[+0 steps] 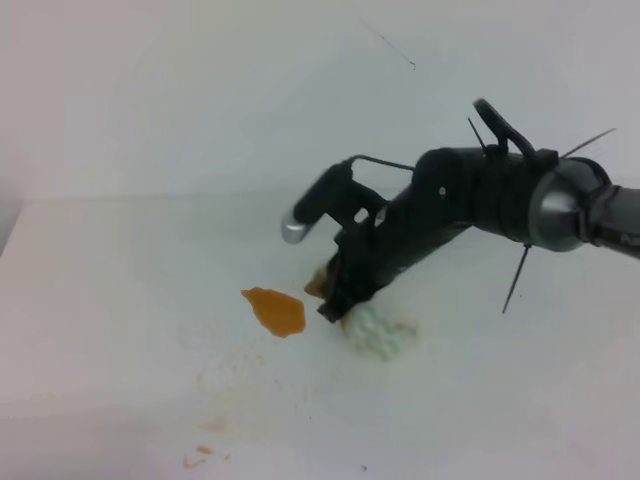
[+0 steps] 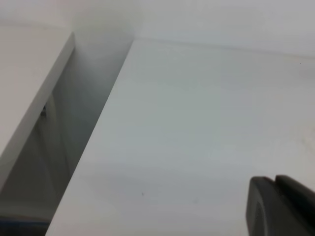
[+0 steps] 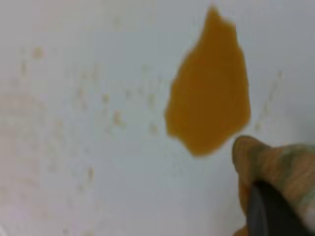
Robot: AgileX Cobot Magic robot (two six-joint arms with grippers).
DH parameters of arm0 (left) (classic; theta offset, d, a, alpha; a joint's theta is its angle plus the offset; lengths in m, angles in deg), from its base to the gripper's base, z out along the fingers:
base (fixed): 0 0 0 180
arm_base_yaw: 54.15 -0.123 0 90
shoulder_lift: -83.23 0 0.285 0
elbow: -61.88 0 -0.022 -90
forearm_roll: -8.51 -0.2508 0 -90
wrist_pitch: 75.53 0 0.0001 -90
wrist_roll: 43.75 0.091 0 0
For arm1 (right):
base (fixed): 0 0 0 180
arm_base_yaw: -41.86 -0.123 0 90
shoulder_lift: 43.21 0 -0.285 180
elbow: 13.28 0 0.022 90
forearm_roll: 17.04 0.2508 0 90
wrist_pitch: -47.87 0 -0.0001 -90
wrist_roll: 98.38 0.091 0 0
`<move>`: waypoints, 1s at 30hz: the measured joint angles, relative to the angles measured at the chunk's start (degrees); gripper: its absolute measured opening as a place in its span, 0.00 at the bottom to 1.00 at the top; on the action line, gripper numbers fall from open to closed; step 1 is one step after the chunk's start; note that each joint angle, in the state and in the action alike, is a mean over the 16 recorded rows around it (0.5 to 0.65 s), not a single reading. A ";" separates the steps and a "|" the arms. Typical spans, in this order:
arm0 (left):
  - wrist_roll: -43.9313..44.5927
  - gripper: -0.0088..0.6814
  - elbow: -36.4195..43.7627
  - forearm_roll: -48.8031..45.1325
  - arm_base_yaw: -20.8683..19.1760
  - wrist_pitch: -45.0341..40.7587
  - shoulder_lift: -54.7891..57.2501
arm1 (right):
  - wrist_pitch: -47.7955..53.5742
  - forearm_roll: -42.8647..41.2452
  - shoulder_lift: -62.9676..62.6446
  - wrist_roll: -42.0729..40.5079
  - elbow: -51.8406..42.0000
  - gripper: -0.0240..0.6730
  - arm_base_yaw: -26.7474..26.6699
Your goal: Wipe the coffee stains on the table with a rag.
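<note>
An orange-brown coffee stain [image 1: 275, 310] lies on the white table [image 1: 500, 400], with faint tan specks [image 1: 200, 452] nearer the front. Just right of it sits the rag [image 1: 382, 332], white-green with a brown-stained end [image 1: 318, 285]. My right gripper [image 1: 335, 305] comes down from the right and is shut on the rag. In the right wrist view the coffee stain [image 3: 209, 93] fills the upper middle, the rag's brown end [image 3: 275, 162] touches its lower right edge, and one black finger [image 3: 268, 211] presses into the cloth. A black finger of my left gripper [image 2: 278, 206] shows at a corner.
A white wall [image 1: 200, 90] rises behind the table. In the left wrist view the table's left edge [image 2: 98, 128] drops into a dark gap, with another white surface [image 2: 29, 73] beyond it. Loose cables [image 1: 520, 270] hang from the right arm.
</note>
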State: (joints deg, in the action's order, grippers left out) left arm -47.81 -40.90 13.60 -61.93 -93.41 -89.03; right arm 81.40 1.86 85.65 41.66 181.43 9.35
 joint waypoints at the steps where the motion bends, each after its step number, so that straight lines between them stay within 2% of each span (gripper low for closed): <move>1: 0.00 0.01 0.00 0.00 0.00 0.00 0.00 | 0.46 -0.23 0.51 0.24 1.69 0.04 -0.50; 16: 0.00 0.01 0.00 0.00 0.00 0.00 0.00 | 11.79 0.73 14.90 3.73 25.46 0.04 -2.61; 30: 0.00 0.01 0.00 0.00 0.00 0.00 0.00 | 13.59 2.13 19.76 4.56 29.14 0.03 -3.68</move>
State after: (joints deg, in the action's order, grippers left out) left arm -47.81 -40.90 13.60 -61.93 -93.41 -89.03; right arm 95.00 3.99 105.41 46.22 210.57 5.67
